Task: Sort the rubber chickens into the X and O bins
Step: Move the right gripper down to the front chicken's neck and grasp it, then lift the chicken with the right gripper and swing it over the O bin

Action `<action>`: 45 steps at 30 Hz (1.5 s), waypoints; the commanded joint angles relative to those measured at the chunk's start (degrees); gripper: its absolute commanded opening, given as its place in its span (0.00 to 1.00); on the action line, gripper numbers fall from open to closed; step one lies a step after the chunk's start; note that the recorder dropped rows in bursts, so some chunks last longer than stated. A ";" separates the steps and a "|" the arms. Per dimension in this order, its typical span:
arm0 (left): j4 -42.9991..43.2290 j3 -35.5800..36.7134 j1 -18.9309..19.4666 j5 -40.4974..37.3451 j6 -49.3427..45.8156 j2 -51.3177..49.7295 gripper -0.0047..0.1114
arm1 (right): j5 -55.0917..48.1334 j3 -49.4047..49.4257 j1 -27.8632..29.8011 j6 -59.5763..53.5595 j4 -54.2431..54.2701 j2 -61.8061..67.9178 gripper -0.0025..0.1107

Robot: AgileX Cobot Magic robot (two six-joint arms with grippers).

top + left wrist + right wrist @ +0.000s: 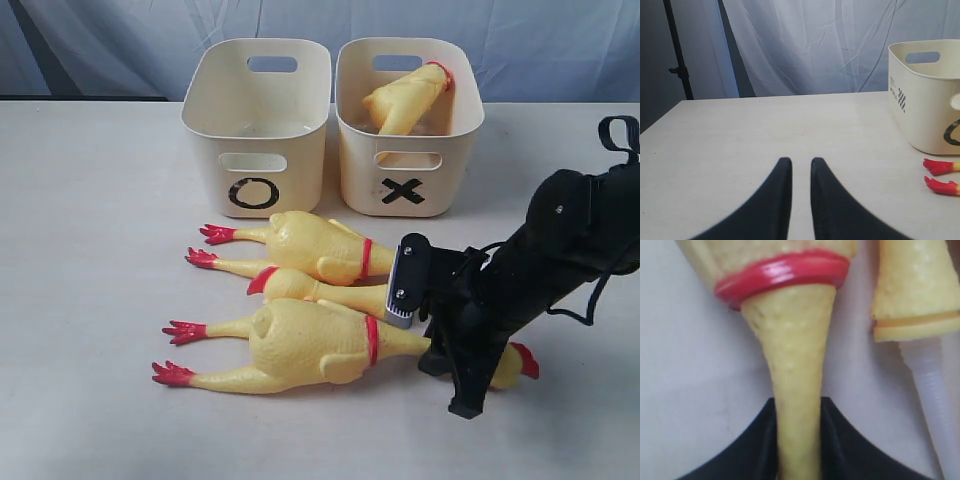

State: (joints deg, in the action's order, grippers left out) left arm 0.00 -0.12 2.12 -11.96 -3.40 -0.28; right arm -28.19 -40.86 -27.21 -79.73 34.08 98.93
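Fingers (pixel 855 452) of the right gripper (pixel 798 412) pinch one neck — nearest rubber chicken (pixel 300 345).

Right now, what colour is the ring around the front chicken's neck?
Red: the neck ring on the front chicken shows best in the right wrist view.

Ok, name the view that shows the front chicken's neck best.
Right wrist view: the neck fills the frame, held in the right gripper. The exterior view has the arm hiding part of it; the left wrist view misses it.
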 commanded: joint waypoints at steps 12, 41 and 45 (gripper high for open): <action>0.00 0.12 0.06 0.44 0.34 0.28 0.16 | -5.66 -0.54 -0.26 -1.58 11.55 -13.29 0.01; 0.00 0.12 0.06 0.44 0.34 0.28 0.16 | 2.60 -22.33 -0.26 14.76 65.87 -3.39 0.01; 0.00 0.12 0.06 0.44 0.34 0.28 0.16 | 0.46 -26.39 -0.26 17.82 65.87 0.60 0.01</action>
State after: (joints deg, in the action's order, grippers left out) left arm 0.00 -0.12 2.12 -11.96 -3.40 -0.28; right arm -25.79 -64.45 -27.60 -63.15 99.25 97.30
